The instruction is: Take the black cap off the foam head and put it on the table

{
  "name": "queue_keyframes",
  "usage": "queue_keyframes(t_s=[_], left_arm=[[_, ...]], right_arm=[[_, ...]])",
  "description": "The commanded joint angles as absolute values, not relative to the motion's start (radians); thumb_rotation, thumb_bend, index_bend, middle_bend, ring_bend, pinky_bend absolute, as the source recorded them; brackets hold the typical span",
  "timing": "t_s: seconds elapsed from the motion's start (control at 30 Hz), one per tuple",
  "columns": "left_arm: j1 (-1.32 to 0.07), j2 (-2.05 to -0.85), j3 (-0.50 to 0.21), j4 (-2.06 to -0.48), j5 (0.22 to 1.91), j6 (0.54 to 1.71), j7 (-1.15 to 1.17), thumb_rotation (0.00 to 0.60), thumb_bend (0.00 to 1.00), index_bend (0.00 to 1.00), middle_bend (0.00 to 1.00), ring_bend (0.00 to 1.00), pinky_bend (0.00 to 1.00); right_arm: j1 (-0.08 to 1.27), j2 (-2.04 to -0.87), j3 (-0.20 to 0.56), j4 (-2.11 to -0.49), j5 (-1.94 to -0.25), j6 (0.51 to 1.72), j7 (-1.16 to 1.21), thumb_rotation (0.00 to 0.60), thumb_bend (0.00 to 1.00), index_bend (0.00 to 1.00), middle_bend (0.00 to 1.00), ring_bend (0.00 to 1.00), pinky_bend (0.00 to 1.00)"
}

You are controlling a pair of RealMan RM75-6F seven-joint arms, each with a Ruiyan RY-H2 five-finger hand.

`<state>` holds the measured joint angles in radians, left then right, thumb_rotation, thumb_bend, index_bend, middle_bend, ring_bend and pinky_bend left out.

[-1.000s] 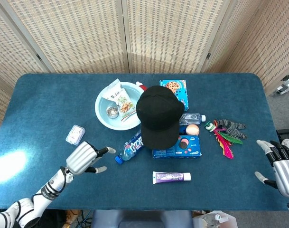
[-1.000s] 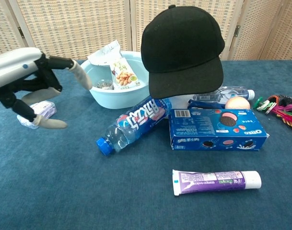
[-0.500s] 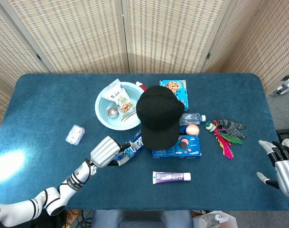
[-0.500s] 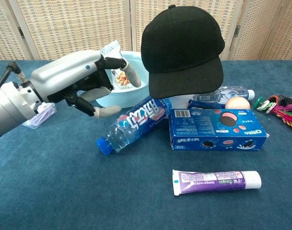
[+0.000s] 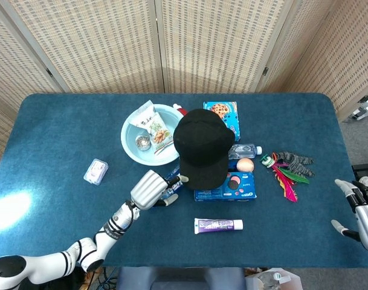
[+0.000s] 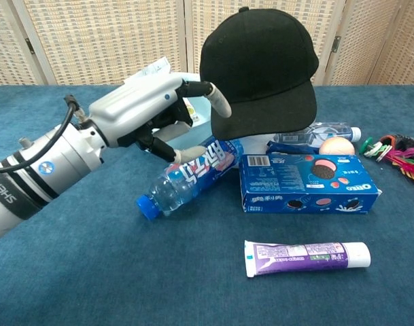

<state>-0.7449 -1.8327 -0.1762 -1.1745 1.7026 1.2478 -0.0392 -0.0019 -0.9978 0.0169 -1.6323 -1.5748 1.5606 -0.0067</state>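
The black cap [image 5: 202, 147] [image 6: 261, 68] sits on the foam head at the table's middle; the head itself is hidden under it. My left hand [image 5: 152, 189] [image 6: 159, 115] hovers just left of the cap's brim, fingers apart and empty, one fingertip [image 6: 220, 103] almost at the brim's edge. It hangs over a lying water bottle [image 6: 186, 176]. My right hand [image 5: 360, 212] stays at the table's right edge, fingers spread, holding nothing.
A light blue bowl [image 5: 133, 145] with snack packets stands left of the cap. A blue cookie box [image 6: 308, 183], a toothpaste tube [image 6: 307, 257], a second bottle [image 6: 322, 132] and a peach ball [image 6: 336, 145] lie in front and right. Coloured feathers [image 5: 289, 175] lie further right; a small packet [image 5: 95, 171] lies left.
My left hand has travelled right across the table, from near the small packet to just beside the cap's brim. The right hand has drifted slightly toward the right edge.
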Motion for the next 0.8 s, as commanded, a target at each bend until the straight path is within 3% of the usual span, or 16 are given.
queue_keyframes(t_s=[0.03, 0.8], left_arm=[[-0.756, -1.86, -0.177, -1.149, 1.693, 1.255, -0.024, 0.6, 0.28, 0.33, 0.97, 1.0, 1.0], [-0.798, -1.979, -0.208, -1.076, 1.605, 1.27, -0.003, 0.6, 0.28, 0.35, 0.98, 1.0, 1.0]], right_arm=[[-0.004, -0.997, 0.017, -1.629, -1.574, 1.563, -0.004, 0.6, 0.1, 0.16, 0.22, 0.14, 0.21], [-0.027, -0.986, 0.016, -1.633, -1.57, 1.584, -0.004, 0.6, 0.1, 0.16, 0.22, 0.15, 0.22]])
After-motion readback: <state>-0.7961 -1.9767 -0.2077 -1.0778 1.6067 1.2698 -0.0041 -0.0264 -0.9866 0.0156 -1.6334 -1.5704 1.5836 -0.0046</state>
